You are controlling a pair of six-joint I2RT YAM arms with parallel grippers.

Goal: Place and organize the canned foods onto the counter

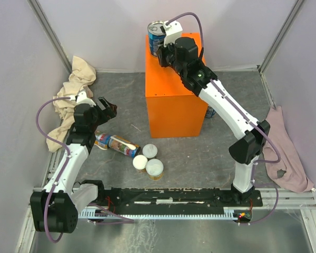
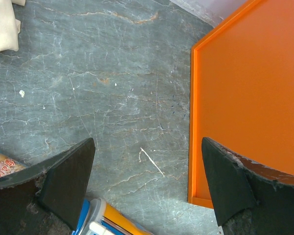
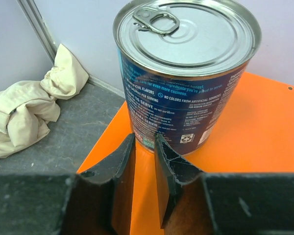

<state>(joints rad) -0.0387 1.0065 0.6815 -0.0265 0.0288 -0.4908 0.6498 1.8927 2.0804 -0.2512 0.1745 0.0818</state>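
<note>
The right claw (image 3: 144, 139) was closed, its jaws nearly together with nothing between them, just in front of a blue can (image 3: 186, 73) standing upright at the far left corner of the counter (image 3: 255, 132). The left claw (image 2: 148, 143) hung open over the table (image 2: 98, 88), where other cans (image 1: 147, 164) sat between the counter and the near edge.

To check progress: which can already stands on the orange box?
The blue-labelled tin with a silver pull-tab top; the other cans are down on the grey table.

Blue can (image 1: 157, 36) occupies counter (image 1: 174, 113) far-left corner; grey surface (image 1: 124, 100) left of counter open.
</note>
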